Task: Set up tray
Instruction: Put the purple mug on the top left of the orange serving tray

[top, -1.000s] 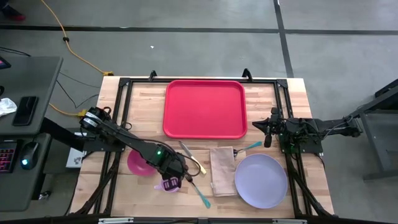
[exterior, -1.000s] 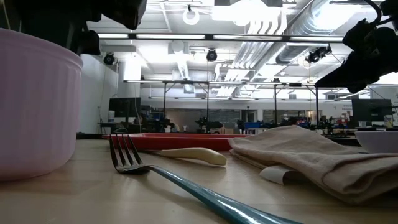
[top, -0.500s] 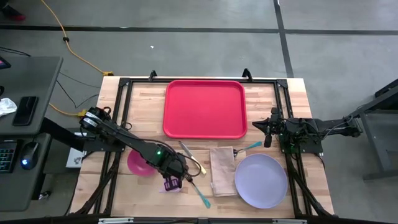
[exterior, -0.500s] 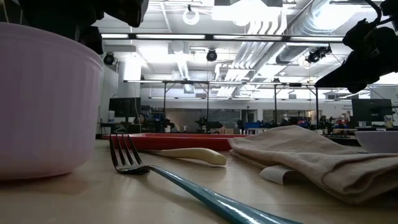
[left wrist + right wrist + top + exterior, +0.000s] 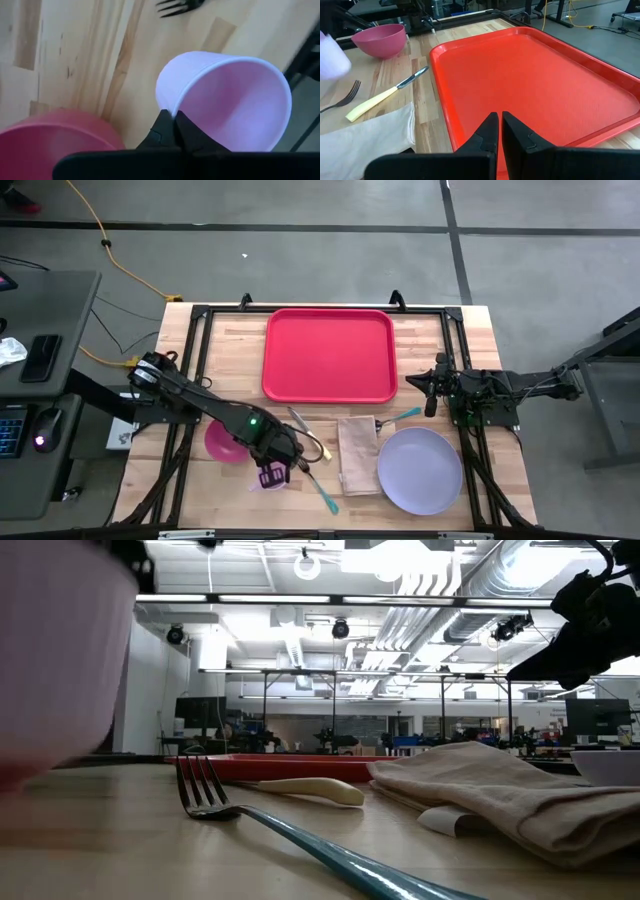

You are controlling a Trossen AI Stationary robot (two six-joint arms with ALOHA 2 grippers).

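Observation:
The red tray (image 5: 330, 355) lies flat at the table's far middle and also shows in the right wrist view (image 5: 535, 75). My left gripper (image 5: 272, 470) is near the front edge, shut on a lavender cup (image 5: 230, 100), which also shows in the low view (image 5: 60, 640). A pink bowl (image 5: 220, 442) stands just left of it. My right gripper (image 5: 432, 392) is shut and empty beside the tray's right edge, its fingers (image 5: 490, 130) just outside the tray's rim. My left gripper pinches the cup's rim (image 5: 169, 106), one finger outside the wall and one inside the mouth. The cup is lifted clear of the table and tilted, its open mouth turned toward the wrist.
A lavender plate (image 5: 420, 470) lies at the front right, a beige napkin (image 5: 358, 455) left of it. A teal fork (image 5: 322, 488) and a cream-handled knife (image 5: 305, 430) lie between napkin and cup. A teal utensil (image 5: 403, 416) lies by the napkin's far corner.
My left gripper has raised the lavender cup. It stood on the table a second ago, then shifted a little, and now hangs clear of the table. My right arm has kept still.

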